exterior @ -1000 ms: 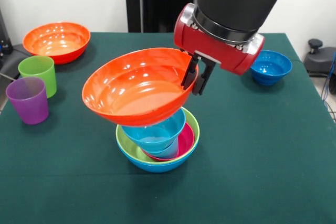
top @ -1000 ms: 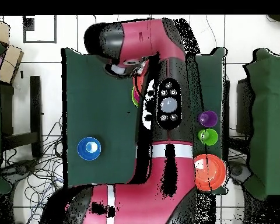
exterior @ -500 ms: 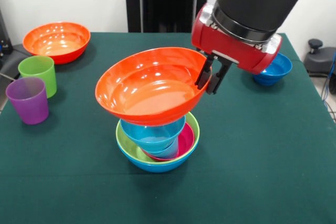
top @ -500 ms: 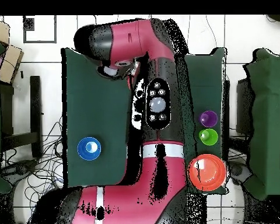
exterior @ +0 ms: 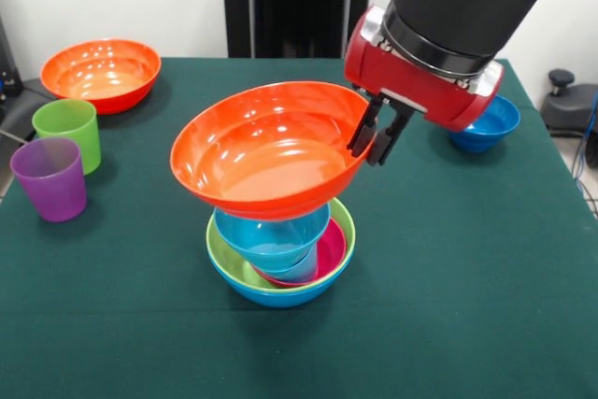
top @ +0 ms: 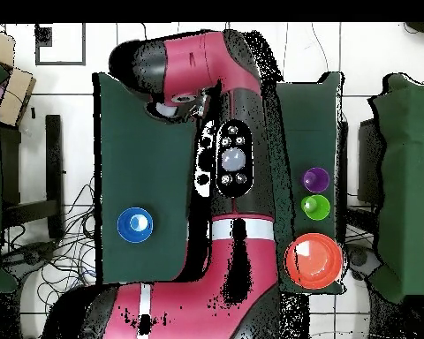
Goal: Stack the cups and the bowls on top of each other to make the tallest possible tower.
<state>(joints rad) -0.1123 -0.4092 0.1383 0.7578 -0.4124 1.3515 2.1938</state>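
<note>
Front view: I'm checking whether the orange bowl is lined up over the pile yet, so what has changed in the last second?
The gripper, still shut on the rim of the orange bowl, carried it to the picture's right until it hangs over the pile, less tilted than before. The pile, the second orange bowl, the green cup, the purple cup and the blue bowl stayed put.

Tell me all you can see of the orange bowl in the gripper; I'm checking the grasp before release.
The orange bowl is large, round, glossy plastic, open side up and tilted toward the camera. The gripper is shut on its right rim, one finger inside, one outside. It sits over the tower, its underside at the cyan bowl; whether they touch is unclear. It looks empty.
</note>
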